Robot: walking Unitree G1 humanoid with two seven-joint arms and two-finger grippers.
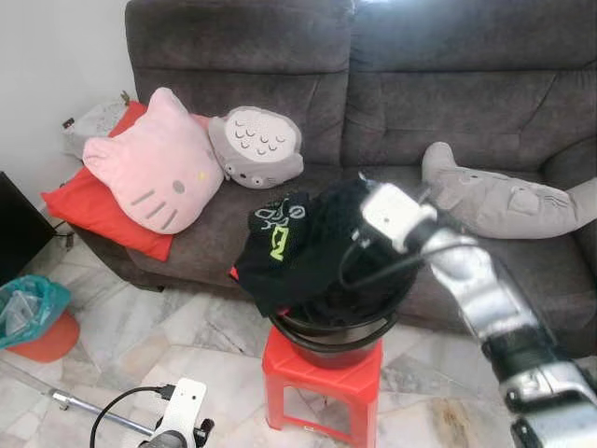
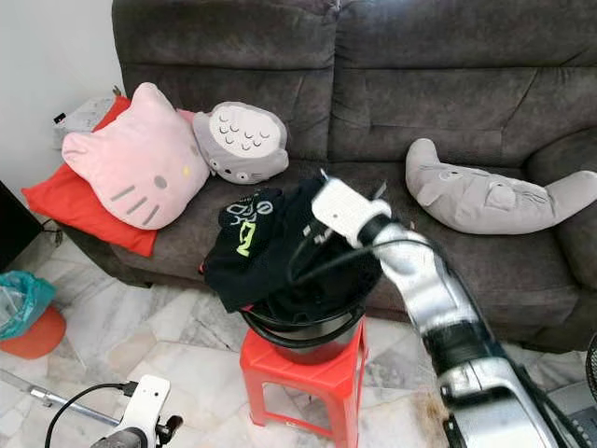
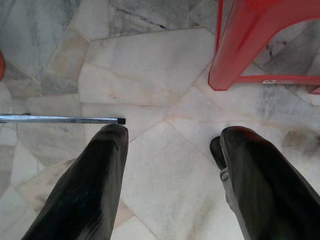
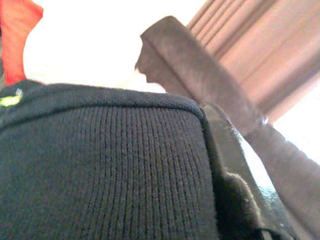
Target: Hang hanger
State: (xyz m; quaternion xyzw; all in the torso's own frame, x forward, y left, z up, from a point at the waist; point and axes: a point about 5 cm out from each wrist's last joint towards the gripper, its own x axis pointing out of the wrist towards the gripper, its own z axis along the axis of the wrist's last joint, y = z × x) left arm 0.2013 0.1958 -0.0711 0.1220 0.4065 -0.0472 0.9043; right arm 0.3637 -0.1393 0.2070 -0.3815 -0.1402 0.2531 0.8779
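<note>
A black garment with neon green print (image 1: pixel 280 238) is heaped over a black bucket (image 1: pixel 336 343) that stands on a red stool (image 1: pixel 326 378) in front of the sofa. My right arm reaches down from the right. Its white wrist (image 1: pixel 396 217) is held level above the bucket and the gripper holds the garment by its edge. The right wrist view shows black knit fabric (image 4: pixel 110 170) pressed close to the camera. I cannot make out a hanger. My left gripper (image 3: pixel 170 135) hangs open and empty over the marble floor, near the stool's leg (image 3: pixel 235 55).
A thin metal rod (image 1: pixel 84 408) lies on the floor at lower left. The dark grey sofa (image 1: pixel 448 84) holds a pink cat cushion (image 1: pixel 159 168), a grey plush (image 1: pixel 256 145), a red cushion (image 1: pixel 93 210) and a long grey plush (image 1: pixel 504 201). A teal-lined orange bin (image 1: pixel 33 317) stands far left.
</note>
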